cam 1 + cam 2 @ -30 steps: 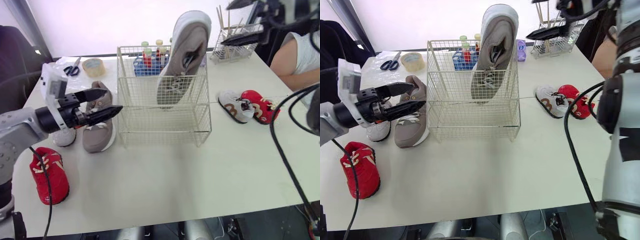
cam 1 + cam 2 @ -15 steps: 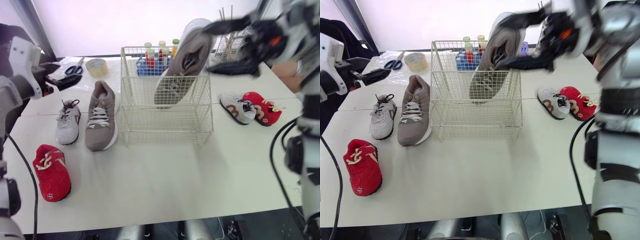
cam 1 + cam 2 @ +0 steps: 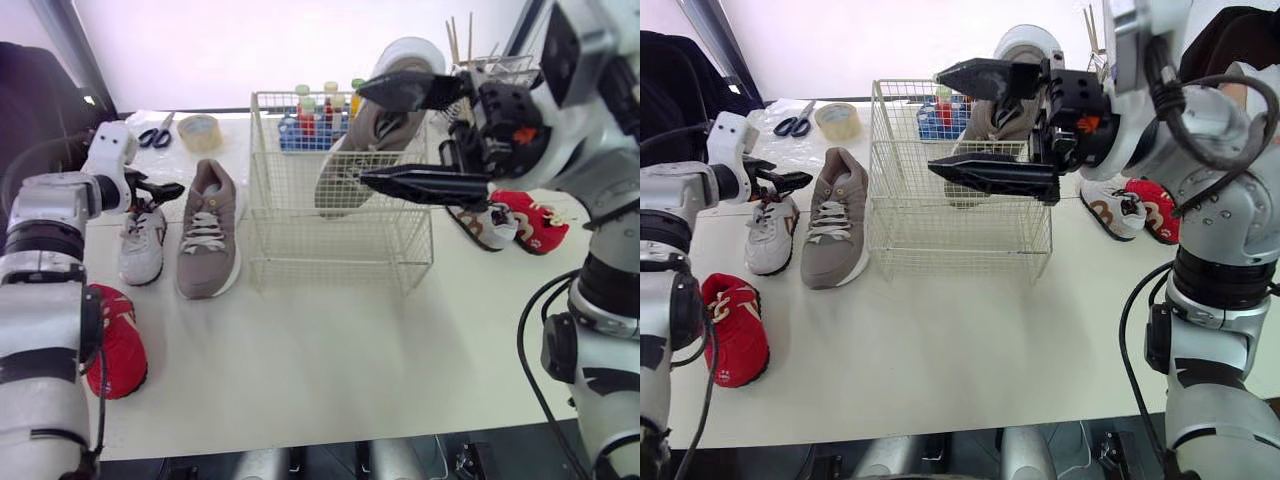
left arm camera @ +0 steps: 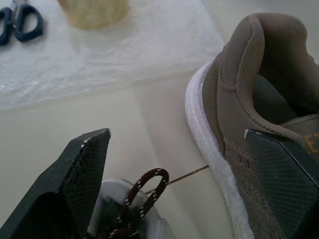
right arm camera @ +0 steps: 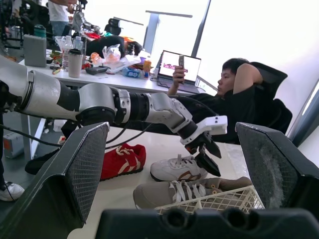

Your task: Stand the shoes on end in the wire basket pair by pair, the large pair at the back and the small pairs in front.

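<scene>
Left gripper (image 4: 175, 133) first: its fingers (image 4: 82, 174) are spread wide with nothing gripped. One tip sits just beside the heel of the large taupe shoe (image 3: 208, 235), which lies flat on the table (image 3: 330, 370). The other tip is over the laces of the small white shoe (image 3: 142, 243) next to it.

Over to the right gripper (image 3: 935, 122): also wide open and empty, hanging in front of the upper part of the wire basket (image 3: 340, 262). Behind it the other large shoe (image 3: 345, 168) stands on end in the basket, toe down, leaning toward the back right corner (whether it rests on the rear wire cannot be made out).

So the large pair looks half done, and the step in hand is fetching the mate from the table. The red shoe (image 3: 120, 350) on the left and the two small shoes (image 3: 490, 225) right of the basket wait their turn.

The next move probably calls for the left gripper to settle around the taupe heel collar and close without catching the white shoe's lace. It would then lift, tip the shoe upright and lower it at the back beside its partner, with the right gripper out of the way.
</scene>
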Controlling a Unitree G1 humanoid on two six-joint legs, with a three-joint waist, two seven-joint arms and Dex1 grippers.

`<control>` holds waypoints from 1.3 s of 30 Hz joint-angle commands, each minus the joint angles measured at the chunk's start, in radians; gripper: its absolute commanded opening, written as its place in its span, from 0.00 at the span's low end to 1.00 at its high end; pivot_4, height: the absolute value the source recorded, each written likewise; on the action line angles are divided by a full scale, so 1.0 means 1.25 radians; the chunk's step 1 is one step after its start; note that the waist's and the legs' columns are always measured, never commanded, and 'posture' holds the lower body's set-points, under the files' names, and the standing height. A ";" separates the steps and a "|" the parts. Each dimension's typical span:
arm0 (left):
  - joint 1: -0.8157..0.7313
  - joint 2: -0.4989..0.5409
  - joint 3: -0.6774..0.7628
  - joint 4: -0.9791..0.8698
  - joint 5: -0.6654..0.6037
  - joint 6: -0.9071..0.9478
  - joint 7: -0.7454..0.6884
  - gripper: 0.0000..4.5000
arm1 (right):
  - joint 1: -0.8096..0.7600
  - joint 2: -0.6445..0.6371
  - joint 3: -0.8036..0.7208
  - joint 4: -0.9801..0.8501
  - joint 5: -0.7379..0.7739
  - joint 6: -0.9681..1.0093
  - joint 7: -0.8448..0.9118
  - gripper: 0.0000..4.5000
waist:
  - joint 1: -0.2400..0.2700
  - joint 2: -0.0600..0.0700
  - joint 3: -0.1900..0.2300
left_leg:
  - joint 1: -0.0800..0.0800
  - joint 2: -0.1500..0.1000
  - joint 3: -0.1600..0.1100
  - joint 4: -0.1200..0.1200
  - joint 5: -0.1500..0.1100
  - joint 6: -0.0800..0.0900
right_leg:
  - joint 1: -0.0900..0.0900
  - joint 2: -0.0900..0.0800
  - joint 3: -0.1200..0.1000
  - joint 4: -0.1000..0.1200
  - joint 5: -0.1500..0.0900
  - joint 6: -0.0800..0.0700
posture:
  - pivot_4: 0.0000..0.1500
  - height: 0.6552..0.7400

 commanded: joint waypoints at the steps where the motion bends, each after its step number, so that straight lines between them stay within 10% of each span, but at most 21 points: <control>1: -0.036 -0.006 0.030 0.027 0.012 -0.021 0.010 1.00 | 0.016 -0.021 0.003 -0.045 0.015 0.001 -0.022 0.99 | 0.000 0.000 0.000 | -0.001 0.000 0.000 0.000 0.000 0.000 | -0.001 0.000 0.000 0.001 0.000 0.000 | 1.00 1.00; 39: -0.082 -0.141 0.116 0.094 0.095 -0.068 0.091 1.00 | 0.078 -0.119 0.101 -0.132 -0.048 -0.003 -0.048 0.99 | 0.001 -0.001 0.000 | -0.006 0.000 -0.001 0.011 -0.002 0.004 | -0.002 0.000 0.000 0.003 0.000 0.001 | 1.00 1.00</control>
